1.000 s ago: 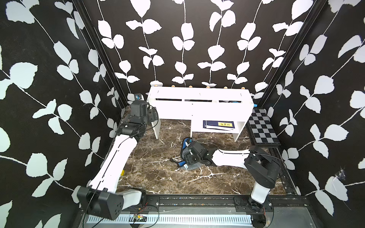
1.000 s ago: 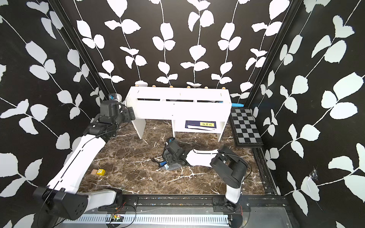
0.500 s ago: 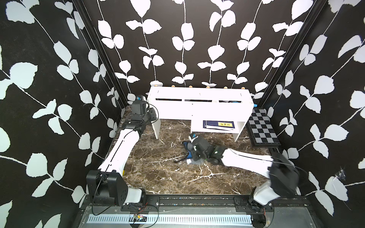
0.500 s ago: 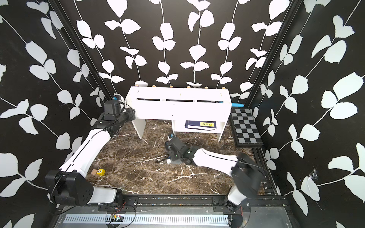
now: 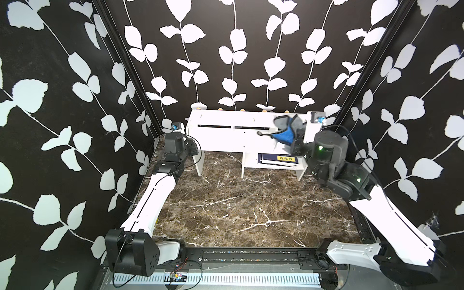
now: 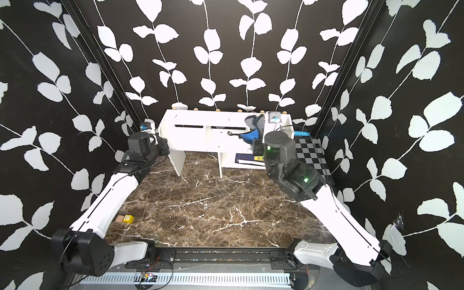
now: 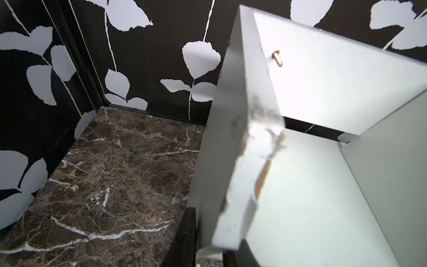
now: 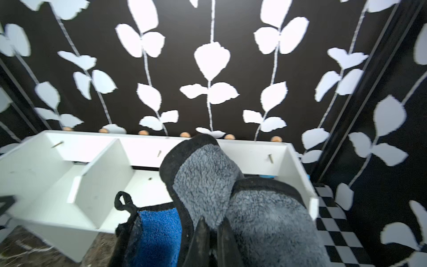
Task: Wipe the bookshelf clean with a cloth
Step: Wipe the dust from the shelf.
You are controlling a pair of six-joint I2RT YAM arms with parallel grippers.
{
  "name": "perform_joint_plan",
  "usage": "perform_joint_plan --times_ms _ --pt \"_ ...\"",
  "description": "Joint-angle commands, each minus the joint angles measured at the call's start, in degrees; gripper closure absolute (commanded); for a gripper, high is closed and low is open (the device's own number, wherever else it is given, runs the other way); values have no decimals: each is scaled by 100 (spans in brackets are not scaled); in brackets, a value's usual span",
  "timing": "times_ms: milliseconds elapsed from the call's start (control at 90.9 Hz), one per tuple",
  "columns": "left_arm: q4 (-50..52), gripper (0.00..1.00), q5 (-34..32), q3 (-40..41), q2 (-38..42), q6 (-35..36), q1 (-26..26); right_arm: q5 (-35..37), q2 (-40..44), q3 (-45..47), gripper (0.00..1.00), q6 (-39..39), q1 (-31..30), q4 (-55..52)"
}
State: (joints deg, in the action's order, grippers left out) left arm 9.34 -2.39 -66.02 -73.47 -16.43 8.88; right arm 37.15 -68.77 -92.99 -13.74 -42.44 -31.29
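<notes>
I see the bookshelf (image 5: 226,136) standing against the back wall, its legs on the marble counter (image 5: 238,206), with a row of small wooden knobs (image 8: 143,133) along its rear edge. In both top views, 2 narrow slots (image 5: 216,126) show on its top board. Where a 3rd would be, the cloth (image 5: 286,130) covers the board.

My right hand (image 8: 213,220) is pinched tight on the cloth, its 2 fingers almost meeting with a fold of grey pile between them. The cloth bunches up ahead of the hand over the right end of the bookshelf. It is fluffy grey with dark edging, a blue face hangs lower, and the black loop cord (image 8: 123,203) sticks out to the side. I cannot tell from any view whether the fabric is pressing on the white board or hanging just above it.

My left hand (image 7: 216,226) is at the other end of the bookshelf. In the left wrist view its 2 dark fingers (image 7: 188,231) sit 1 on each face of the side panel, close against it, so it is clamped on that panel. The panel's front edge is chipped, with brown core showing.

A dark booklet (image 5: 278,159) with a yellow label lies on the low shelf under the right half. The checkered board (image 6: 311,158) lies on the counter just beside the right end. A small yellow block (image 6: 128,219) sits near the left arm, well apart from the bookshelf.
</notes>
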Motion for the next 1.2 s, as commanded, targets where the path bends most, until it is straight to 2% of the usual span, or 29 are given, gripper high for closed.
perform_joint_plan --times_ms 0,121,374,528,693,847,1067,1188 --pt "-99 84 297 -82 -116 -331 -31 -270 -189 -483 100 -109 406 -490" --pt "-165 76 374 -8 -5 -283 -54 -369 -478 -821 100 -7 544 -775" --pt "-101 77 555 -68 -176 -357 -103 -671 -579 -563 100 -304 585 -798" --pt "-135 77 583 -36 -169 -345 -106 -901 -820 -826 100 -283 651 -983" --pt "-63 83 602 -106 -268 -288 -115 -1039 -1132 -796 100 -139 847 -785" --pt "-17 100 496 -99 -178 -260 -115 -610 -1487 -553 100 -233 1061 -653" --pt "-209 100 641 6 -107 -309 -115 -1310 -1928 -76 100 -745 1842 -303" --pt "-348 100 851 85 -23 -350 -106 -1215 -2212 -45 100 -772 1918 -257"
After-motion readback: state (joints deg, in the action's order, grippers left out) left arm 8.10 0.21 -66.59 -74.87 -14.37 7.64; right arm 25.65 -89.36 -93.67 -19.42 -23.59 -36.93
